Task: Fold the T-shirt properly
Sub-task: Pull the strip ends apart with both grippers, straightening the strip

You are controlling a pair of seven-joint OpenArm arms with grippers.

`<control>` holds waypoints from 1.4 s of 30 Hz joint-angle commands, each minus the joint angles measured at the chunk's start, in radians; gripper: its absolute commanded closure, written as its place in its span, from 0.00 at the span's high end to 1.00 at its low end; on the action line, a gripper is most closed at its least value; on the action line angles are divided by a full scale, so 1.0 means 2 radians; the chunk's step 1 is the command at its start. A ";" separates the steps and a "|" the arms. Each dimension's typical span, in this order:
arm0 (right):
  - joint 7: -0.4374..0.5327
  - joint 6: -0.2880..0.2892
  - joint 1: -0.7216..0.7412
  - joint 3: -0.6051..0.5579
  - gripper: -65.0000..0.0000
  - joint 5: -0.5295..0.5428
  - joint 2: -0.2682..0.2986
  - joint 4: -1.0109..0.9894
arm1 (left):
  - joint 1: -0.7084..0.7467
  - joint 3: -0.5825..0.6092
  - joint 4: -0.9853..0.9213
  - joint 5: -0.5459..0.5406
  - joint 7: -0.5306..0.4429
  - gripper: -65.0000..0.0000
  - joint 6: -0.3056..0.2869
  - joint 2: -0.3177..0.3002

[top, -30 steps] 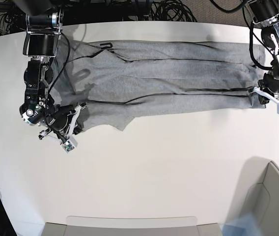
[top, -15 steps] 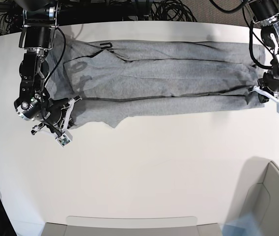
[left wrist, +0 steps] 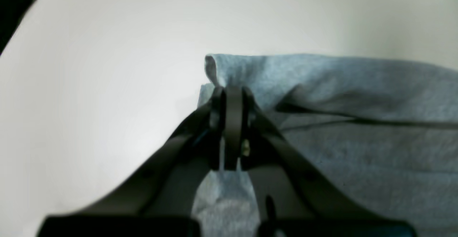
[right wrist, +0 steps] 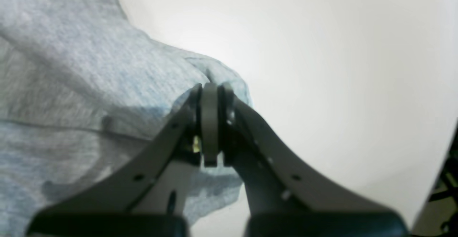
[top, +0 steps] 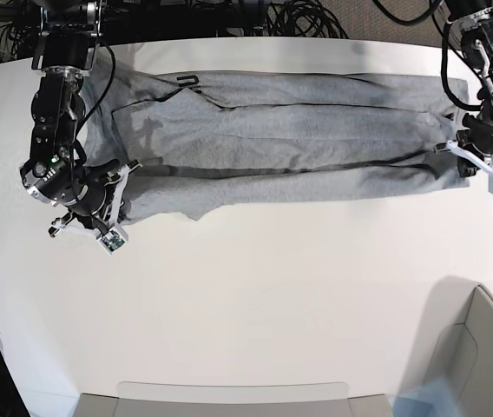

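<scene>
The heather-grey T-shirt lies stretched in a long band across the far half of the white table, with lengthwise folds and a black mark near its far edge. My left gripper, at the base view's right end, is shut on the T-shirt's corner; the left wrist view shows its tips pinching the fabric edge. My right gripper, at the base view's left end, is shut on the other end of the T-shirt, its tips closed on a bunched corner.
A grey bin stands at the near right corner, and a flat grey tray lies along the near edge. Black cables pile up behind the table's far edge.
The right arm has drawn its end of the T-shirt toward the base view's left and farther back, pulling the near fold taut and straighter. The left gripper has risen slightly.
</scene>
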 commanded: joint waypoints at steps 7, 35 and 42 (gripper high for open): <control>-0.039 0.011 -0.008 0.047 0.00 0.003 0.003 0.064 | 0.021 -0.005 0.011 -0.003 -0.010 0.00 0.001 -0.009; -0.091 0.036 -0.126 0.096 0.00 0.003 0.009 0.133 | 0.055 -0.043 0.018 -0.004 0.043 0.00 -0.001 -0.010; -0.090 0.036 -0.134 0.096 0.00 0.002 0.010 0.110 | 0.060 -0.038 0.012 -0.002 0.042 0.00 -0.001 -0.009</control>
